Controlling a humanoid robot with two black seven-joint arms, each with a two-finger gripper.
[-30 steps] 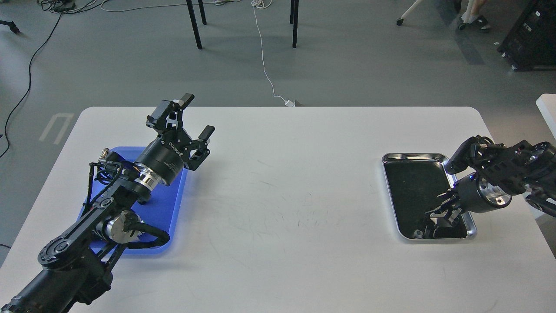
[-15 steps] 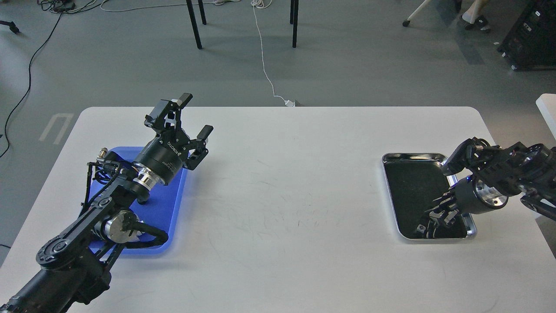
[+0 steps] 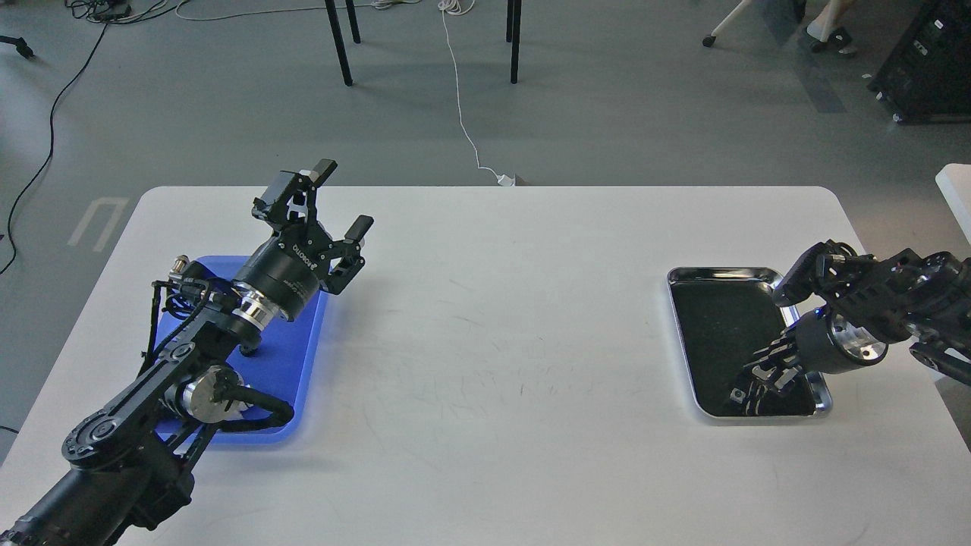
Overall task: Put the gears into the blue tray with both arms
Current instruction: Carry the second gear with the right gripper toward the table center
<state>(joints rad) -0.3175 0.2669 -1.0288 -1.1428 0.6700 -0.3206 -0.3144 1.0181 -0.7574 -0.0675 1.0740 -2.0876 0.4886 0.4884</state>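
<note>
The blue tray (image 3: 287, 356) lies on the left side of the white table, largely covered by my left arm. My left gripper (image 3: 345, 197) hangs above the tray's far right corner, open, with nothing between its fingers. My right gripper (image 3: 751, 390) reaches down into the near right corner of a shiny steel tray (image 3: 721, 271). It is dark against the tray's dark floor, but the silver edges of its fingers stand out. I cannot make out any gears; whatever lies under the right gripper is hidden.
The white table (image 3: 501, 318) spreads wide and bare between the two trays. Chair legs (image 3: 341, 45) and a white cable (image 3: 463, 114) are on the floor beyond the far edge. A white object (image 3: 957, 189) stands off the right edge.
My right gripper has stayed low at the near corner of the steel tray. The left gripper has risen slightly, still open.
</note>
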